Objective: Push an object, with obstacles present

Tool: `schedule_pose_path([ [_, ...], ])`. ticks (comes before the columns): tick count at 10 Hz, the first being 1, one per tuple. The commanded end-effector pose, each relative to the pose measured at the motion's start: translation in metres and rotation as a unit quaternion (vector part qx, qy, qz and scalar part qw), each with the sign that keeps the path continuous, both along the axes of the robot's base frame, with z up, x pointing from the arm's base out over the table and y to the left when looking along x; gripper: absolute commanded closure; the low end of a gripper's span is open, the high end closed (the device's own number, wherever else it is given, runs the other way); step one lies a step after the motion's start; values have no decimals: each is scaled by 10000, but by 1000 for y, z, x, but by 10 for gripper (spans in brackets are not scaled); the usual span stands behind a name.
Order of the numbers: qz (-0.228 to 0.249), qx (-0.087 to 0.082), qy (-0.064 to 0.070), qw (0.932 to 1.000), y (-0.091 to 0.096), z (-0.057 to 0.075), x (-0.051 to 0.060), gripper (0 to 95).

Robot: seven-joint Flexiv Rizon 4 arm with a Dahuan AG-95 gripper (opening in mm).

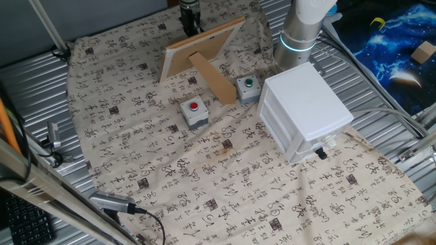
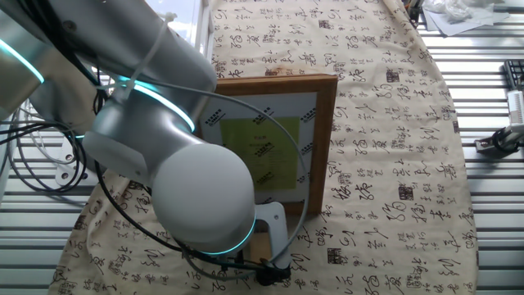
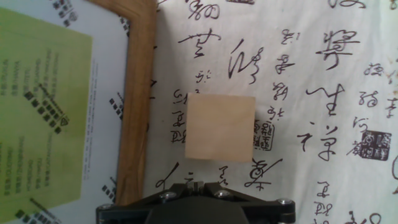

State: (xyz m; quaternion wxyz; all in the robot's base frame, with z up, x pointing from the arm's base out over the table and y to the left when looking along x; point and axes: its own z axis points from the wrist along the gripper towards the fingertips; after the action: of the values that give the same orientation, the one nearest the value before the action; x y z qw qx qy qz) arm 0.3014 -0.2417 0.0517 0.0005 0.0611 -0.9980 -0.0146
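In one fixed view the hand hangs behind the tilted wooden frame; nearer the camera sit the red-button box, the green-button box and a boxy white drawer cabinet on the calligraphy-print cloth covering the counter.

The other fixed view shows the smooth grey arm hiding the hand over the glazed frame.

In the hand view a plain, pale, square-faced wooden block lies just ahead of the hand, beside the frame's grainy rail. The hand is clenched.
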Motion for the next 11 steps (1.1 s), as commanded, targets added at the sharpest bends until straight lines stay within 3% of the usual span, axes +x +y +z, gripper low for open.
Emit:
schedule_pose_path([
  [1, 2, -5, 6, 10000, 0, 2, -1, 950],
  [11, -43, 6, -17, 10000, 0, 2, -1, 950],
])
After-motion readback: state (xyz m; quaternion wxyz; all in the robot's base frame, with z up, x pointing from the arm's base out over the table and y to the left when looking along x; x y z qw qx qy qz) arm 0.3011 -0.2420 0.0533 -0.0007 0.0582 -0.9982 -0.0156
